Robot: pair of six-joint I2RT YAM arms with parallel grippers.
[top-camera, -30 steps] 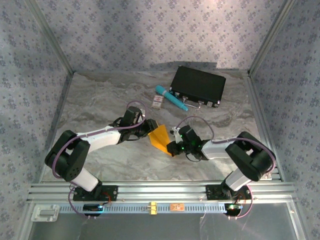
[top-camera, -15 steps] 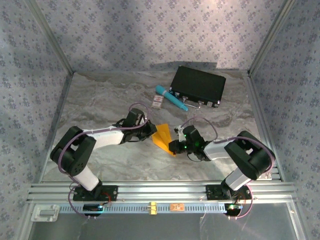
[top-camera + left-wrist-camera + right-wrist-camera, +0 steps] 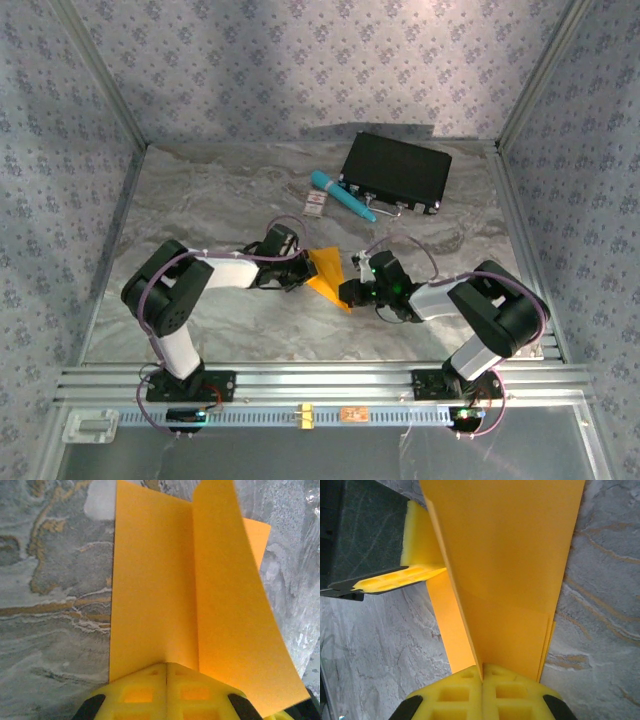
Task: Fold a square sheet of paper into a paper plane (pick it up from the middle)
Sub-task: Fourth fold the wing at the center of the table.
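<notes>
The square sheet of paper (image 3: 324,270) is orange-yellow and folded into layers, held low over the marble table between both grippers. In the left wrist view the paper (image 3: 150,590) has a centre crease with one flap standing up, and my left gripper (image 3: 166,666) is shut on its near edge. My right gripper (image 3: 482,670) is shut on the opposite edge of the paper (image 3: 515,555), with a flap pinched upright between its yellow fingers. The left gripper's yellow finger (image 3: 417,562) shows beyond the paper. From above, the left gripper (image 3: 303,270) and right gripper (image 3: 352,291) face each other. Whether the folds make a paper plane I cannot tell.
A black case (image 3: 395,172) lies at the back right. A teal pen (image 3: 342,196) and a small white-and-red card (image 3: 316,206) lie just in front of it. Patterned walls close the table on three sides, and aluminium rails (image 3: 320,385) run along the near edge.
My left gripper has moved down, towards the paper, and shut on its edge. The paper has stayed low over the table. The right gripper has stayed shut on the paper.
</notes>
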